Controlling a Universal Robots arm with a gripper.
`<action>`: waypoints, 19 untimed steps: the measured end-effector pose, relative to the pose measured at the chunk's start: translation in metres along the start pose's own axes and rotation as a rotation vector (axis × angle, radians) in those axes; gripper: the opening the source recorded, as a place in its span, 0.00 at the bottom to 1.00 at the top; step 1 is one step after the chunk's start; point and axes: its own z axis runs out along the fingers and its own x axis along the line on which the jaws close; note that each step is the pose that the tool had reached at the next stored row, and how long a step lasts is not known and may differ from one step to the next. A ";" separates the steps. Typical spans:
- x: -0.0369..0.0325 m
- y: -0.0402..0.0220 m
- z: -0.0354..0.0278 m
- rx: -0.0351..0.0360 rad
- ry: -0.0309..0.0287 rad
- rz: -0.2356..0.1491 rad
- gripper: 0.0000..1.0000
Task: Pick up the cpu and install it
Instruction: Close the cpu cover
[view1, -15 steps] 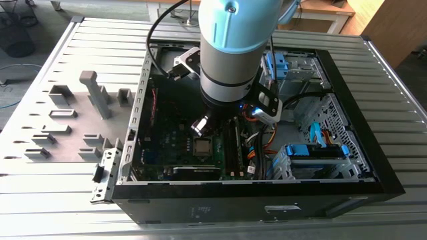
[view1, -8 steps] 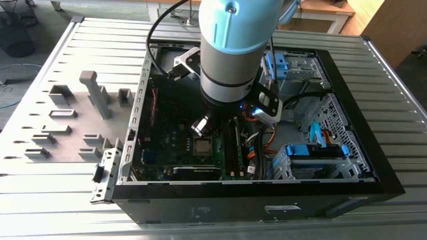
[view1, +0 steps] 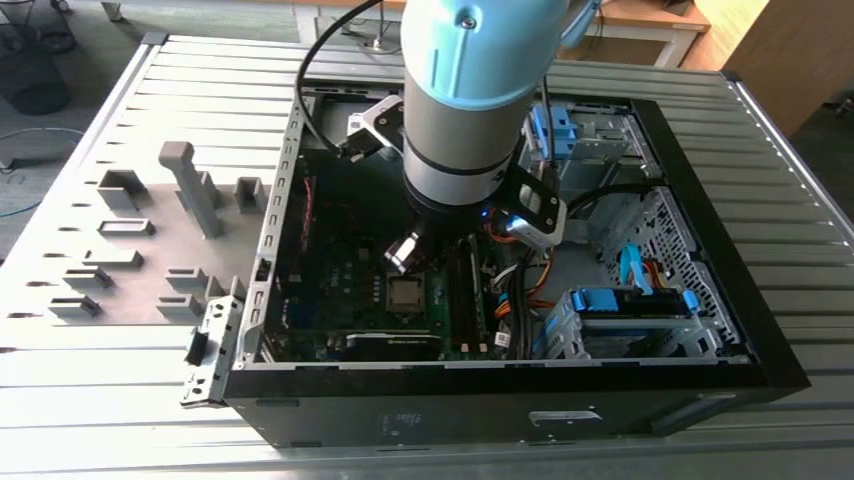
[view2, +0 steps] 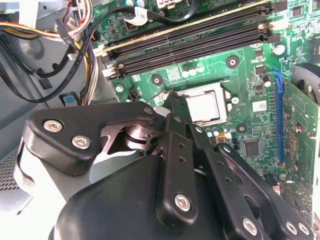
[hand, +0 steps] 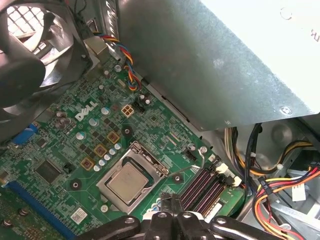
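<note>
So the cpu is sitting flat in its socket on the green motherboard, silvery lid facing up, inside the open computer case. It's square, so we can't really call one axis the long one. Its edges run parallel to the metal frame around it, and in the exterior view they line up roughly with the walls of the case. In the second wrist view one side of the chip runs about parallel to the memory slots. The gripper hangs just beside the socket, on the side towards those slots, with its jaws pressed together and nothing between them. We can't tell whether the tip touches the board. As for writing, there's a white logo printed on the board between the socket and the fan, plus a small white sticker near the blue slot. Any print on the chip's lid is too faint for us to make out. The grey power supply box sits over the far edge of the board, with a bundle of coloured wires beside it.
</note>
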 end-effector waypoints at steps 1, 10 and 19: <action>-0.0006 -0.0006 0.0006 0.0001 0.0001 0.000 0.11; -0.0064 0.0014 0.0045 0.0000 0.0000 0.000 0.11; -0.0087 0.0041 0.0058 0.0000 -0.0001 0.000 0.11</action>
